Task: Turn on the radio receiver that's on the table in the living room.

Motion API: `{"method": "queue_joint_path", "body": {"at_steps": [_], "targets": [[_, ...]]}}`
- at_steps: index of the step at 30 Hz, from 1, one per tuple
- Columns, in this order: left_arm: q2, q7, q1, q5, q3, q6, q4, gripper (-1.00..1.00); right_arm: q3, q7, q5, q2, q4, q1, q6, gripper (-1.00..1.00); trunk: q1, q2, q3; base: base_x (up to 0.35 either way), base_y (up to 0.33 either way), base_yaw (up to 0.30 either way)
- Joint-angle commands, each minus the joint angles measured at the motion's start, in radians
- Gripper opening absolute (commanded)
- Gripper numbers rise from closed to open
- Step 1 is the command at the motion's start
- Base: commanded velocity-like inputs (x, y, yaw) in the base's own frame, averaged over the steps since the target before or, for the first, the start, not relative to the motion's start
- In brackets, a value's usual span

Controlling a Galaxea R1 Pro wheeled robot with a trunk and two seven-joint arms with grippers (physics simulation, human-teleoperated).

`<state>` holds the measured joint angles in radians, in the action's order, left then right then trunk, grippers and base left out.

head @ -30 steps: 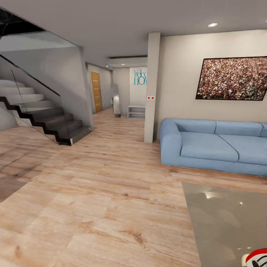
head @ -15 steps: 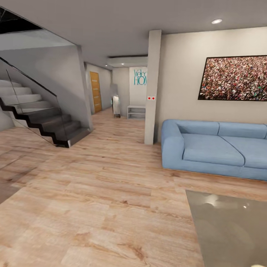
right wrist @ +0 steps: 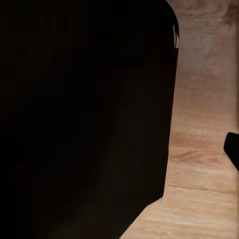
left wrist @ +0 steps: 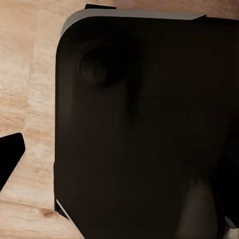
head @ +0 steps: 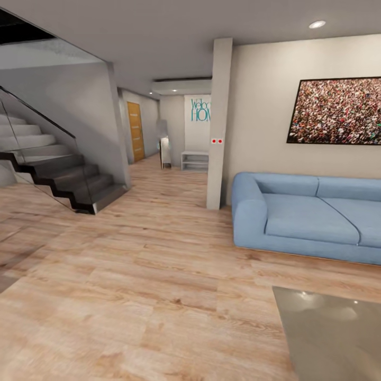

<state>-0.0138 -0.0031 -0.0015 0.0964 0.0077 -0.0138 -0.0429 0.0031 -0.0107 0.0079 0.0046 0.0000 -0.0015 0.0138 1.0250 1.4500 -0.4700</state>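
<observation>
Coffee table: where the plank floor point(head: 132, 286) meets the head view's lower right, glossy table point(head: 333, 338) corner before sofa point(head: 307, 217).
Pincers: cannot tell whether apart or together.

— Evenly bright in the head view? Soft daylight tone on the plank floor point(head: 148, 275), one recessed ceiling light point(head: 317, 24) glowing at 1 o'clock.

— Yes. Pale glare spots on the glossy table point(head: 328, 338) at 5 o'clock. Slightly soft overall, with straight lines leaning outward toward the edges.

— And at the wrists?

— Mostly swallowed by a near-black, unlit body point(left wrist: 144, 129), detail lost; wood beside it mildly blurred.
</observation>
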Motion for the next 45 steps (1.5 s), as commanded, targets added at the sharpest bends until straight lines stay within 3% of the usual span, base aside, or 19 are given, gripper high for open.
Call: {"method": "queue_joint_path", "body": {"at_steps": [1,26,36,45], "targets": [[0.000,0.000,0.000,0.000,0.000,0.000,0.000,1.00,0.000,0.000,0.000,0.000,0.000,0.000,0.000,1.00,0.000,0.000,0.000,0.320,0.000,0.000],[0.000,0.000,0.000,0.000,0.000,0.000,0.000,1.00,0.000,0.000,0.001,0.000,0.000,0.000,0.000,1.00,0.000,0.000,0.000,0.304,0.000,0.000],[0.000,0.000,0.000,0.000,0.000,0.000,0.000,1.00,-0.002,-0.001,-0.002,0.000,0.000,0.000,0.001,1.00,0.000,0.000,0.000,0.039,0.000,-0.011],[0.000,0.000,0.000,0.000,0.000,0.000,0.000,1.00,-0.004,-0.002,-0.012,0.000,0.000,0.000,0.001,1.00,0.000,0.000,0.000,0.000,0.000,-0.247]]}}
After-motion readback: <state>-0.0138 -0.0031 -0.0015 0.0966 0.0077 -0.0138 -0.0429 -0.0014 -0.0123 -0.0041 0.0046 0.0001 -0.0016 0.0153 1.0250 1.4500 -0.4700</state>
